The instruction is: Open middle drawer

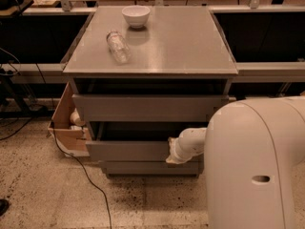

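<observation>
The grey cabinet (152, 51) stands ahead with three drawers. The middle drawer (128, 150) is pulled partly out, with a dark gap above its flat grey front. My gripper (172, 151) is at the right part of that front, by its top edge, on the end of my white arm (252, 166). The taller top drawer (147, 108) also sits slightly out. The slim lowest drawer (143, 168) is below.
A white bowl (136, 16) and a clear bottle lying on its side (117, 46) are on the cabinet top. An open cardboard box (66, 128) stands left of the cabinet. A black cable (81, 171) runs over the speckled floor. Benches stand behind.
</observation>
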You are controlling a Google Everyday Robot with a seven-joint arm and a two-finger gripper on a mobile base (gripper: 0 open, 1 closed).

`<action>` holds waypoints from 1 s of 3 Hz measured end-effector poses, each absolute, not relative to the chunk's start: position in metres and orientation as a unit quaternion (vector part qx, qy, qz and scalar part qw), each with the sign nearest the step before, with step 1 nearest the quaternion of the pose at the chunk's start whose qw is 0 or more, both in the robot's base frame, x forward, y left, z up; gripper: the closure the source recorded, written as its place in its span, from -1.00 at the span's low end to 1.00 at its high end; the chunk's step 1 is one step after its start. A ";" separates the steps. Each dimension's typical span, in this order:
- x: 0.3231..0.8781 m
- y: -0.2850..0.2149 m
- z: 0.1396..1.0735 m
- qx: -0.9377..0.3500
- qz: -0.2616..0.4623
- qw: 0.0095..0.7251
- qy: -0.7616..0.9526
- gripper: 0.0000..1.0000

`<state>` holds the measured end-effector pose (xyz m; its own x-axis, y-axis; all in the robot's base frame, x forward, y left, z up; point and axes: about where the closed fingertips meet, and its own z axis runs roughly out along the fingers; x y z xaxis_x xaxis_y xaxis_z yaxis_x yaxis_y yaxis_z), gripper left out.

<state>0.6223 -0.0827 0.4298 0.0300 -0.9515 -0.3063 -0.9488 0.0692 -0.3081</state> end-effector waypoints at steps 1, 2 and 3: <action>0.622 -0.083 0.433 -0.682 -0.003 0.223 0.696 0.84; 0.623 -0.085 0.441 -0.689 -0.010 0.217 0.691 0.79; 0.625 -0.083 0.445 -0.693 -0.011 0.216 0.688 0.17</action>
<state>0.6249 -0.0829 0.4446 0.0535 -0.9578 -0.2824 -0.9483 0.0399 -0.3148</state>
